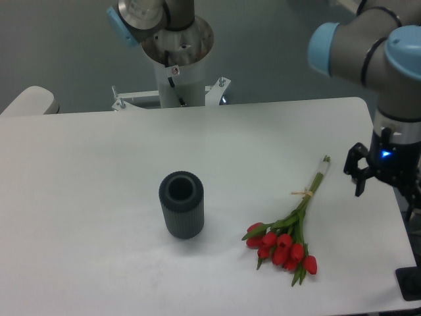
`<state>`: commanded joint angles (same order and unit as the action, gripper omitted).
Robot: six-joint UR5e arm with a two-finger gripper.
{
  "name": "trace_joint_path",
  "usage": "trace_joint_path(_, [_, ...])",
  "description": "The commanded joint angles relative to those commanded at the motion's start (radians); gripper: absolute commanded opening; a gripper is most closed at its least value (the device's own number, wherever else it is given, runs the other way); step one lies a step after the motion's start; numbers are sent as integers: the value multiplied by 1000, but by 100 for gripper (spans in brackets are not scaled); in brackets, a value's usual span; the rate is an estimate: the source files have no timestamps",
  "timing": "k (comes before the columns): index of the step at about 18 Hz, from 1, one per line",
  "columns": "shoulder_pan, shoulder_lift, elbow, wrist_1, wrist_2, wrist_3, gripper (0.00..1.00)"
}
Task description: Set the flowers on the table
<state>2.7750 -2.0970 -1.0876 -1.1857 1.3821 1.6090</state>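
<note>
1. Flowers (286,240) lie flat on the counter (99,171), in its right half, nearer the front edge than the back. Red heads clustered toward the front edge, approx nine but they overlap so count is rough; stems run diagonally up toward the right edge and back-right corner.
2. Pale string wraps the stems partway along; cut stem ends point at the arm's tool, w/ a clear gap between them.
3. Green leaves spread around the heads, a couple of tips lying past the blooms on the counter.
4. Gripper (358,172) sits over the right edge of the counter, beside the stem ends, not touching the flowers. Fingers (360,184) are dark, point down and toward the counter's left side; they look parted w/ nothing between them. How wide, can't tell from this angle.
5. Blue light glows on the wrist above the fingers.
6. Vase (181,204), dark, ribbed, cylindrical, stands upright near the counter's middle, left of the flowers and well apart from them. Its mouth faces up; inside is dark, contents not visible.
7. Arm (375,52), grey w/ light blue joint caps, comes down at the counter's right edge; robot base (174,46) stands just past the back edge.
</note>
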Motion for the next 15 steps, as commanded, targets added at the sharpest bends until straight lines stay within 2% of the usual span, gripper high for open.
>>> trace_joint_path(15, [-6, 9, -23, 3, 6, 3, 100])
